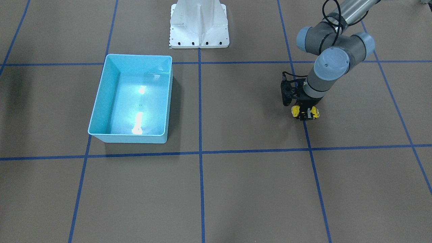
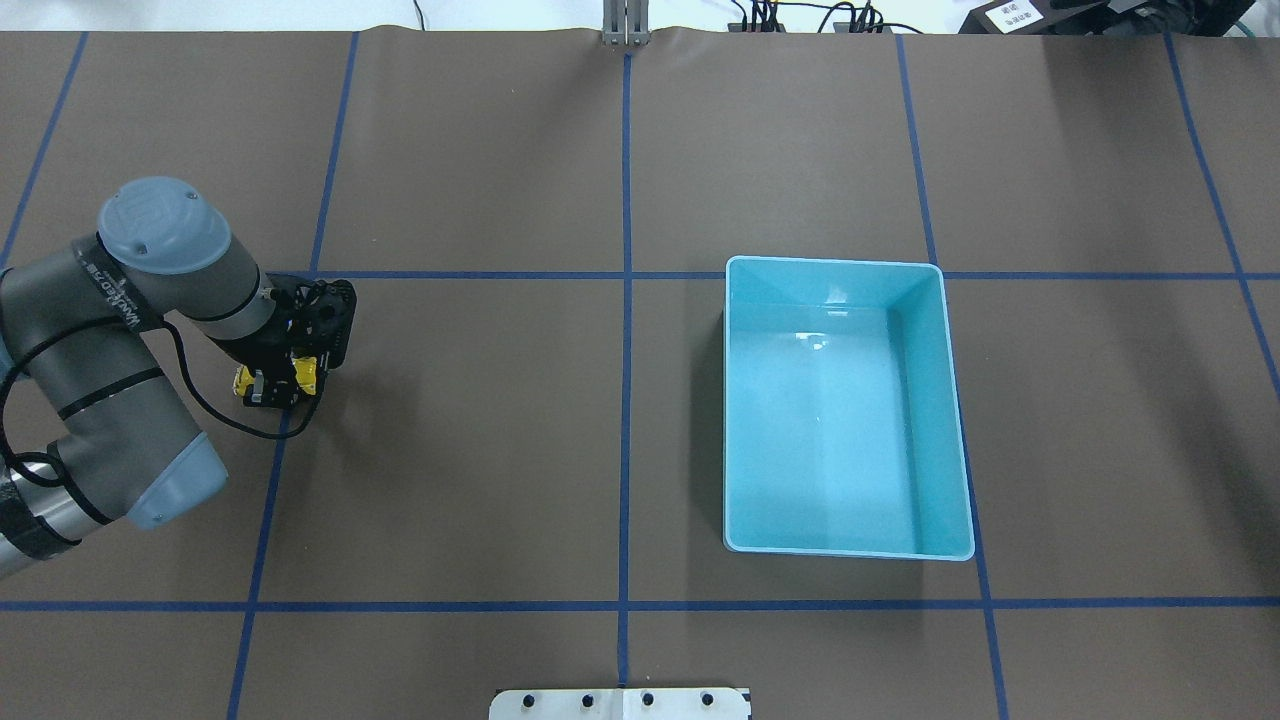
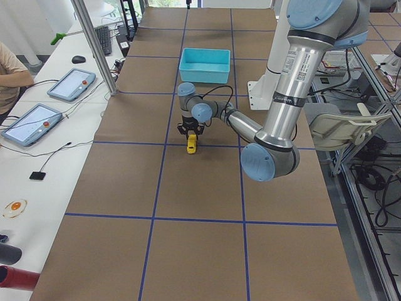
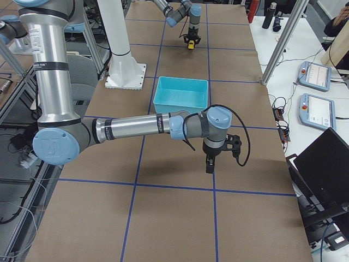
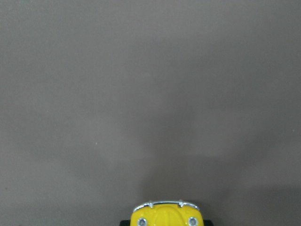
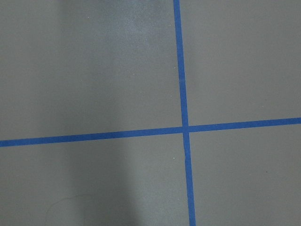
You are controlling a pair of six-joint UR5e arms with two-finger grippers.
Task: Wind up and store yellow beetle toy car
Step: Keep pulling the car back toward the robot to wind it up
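Observation:
The yellow beetle toy car (image 1: 296, 110) sits low at the brown table surface on the robot's left side, on a blue tape line. My left gripper (image 1: 305, 114) comes straight down over its middle, and the black fingers are shut on the car's sides, with yellow showing on either side of them. The overhead view shows the same car (image 2: 247, 381) and left gripper (image 2: 275, 388). In the left wrist view only the car's front end (image 5: 164, 214) peeks in at the bottom edge. My right gripper (image 4: 209, 168) points down well above the table in the exterior right view; it is open.
A turquoise bin (image 2: 835, 263) stands empty on the robot's right half of the table, about two grid squares from the car. The robot's white base (image 1: 199, 23) is at the table's rear edge. Blue tape lines (image 6: 182, 129) cross under the right wrist.

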